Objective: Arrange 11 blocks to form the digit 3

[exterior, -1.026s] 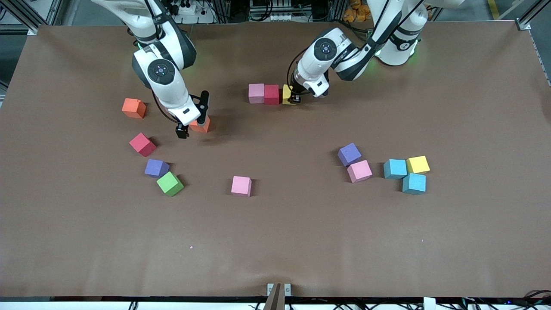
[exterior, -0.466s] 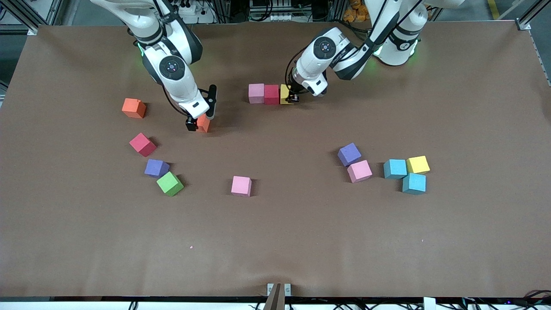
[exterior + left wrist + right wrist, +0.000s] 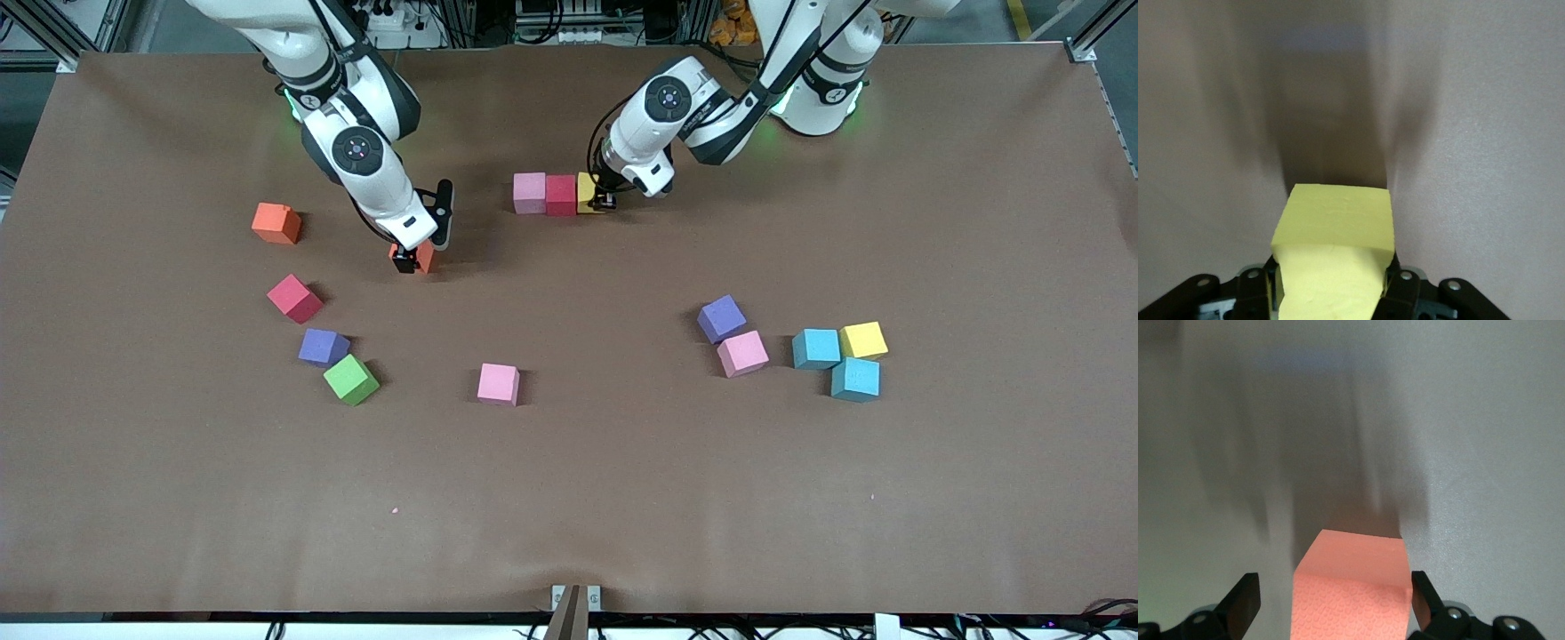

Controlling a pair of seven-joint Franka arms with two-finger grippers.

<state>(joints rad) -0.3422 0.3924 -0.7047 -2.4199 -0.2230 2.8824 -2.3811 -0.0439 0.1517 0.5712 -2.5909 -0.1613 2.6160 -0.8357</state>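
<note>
Left gripper (image 3: 605, 201) clenched on matte yellow foam cube (image 3: 1335, 250); right gripper (image 3: 420, 253), jaws released, straddles orange foam cube (image 3: 1353, 587); wrist views show the gaps.

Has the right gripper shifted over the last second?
Yes. The right gripper, open astride an orange block, has moved away from the loose red block, toward the left arm's end of the table.

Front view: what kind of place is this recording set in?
Most likely a robotics lab bench. Two white arms stand at a brown-covered table with metal framing at its corners, cables run past its edge, and coloured foam blocks lie scattered on it.
</note>
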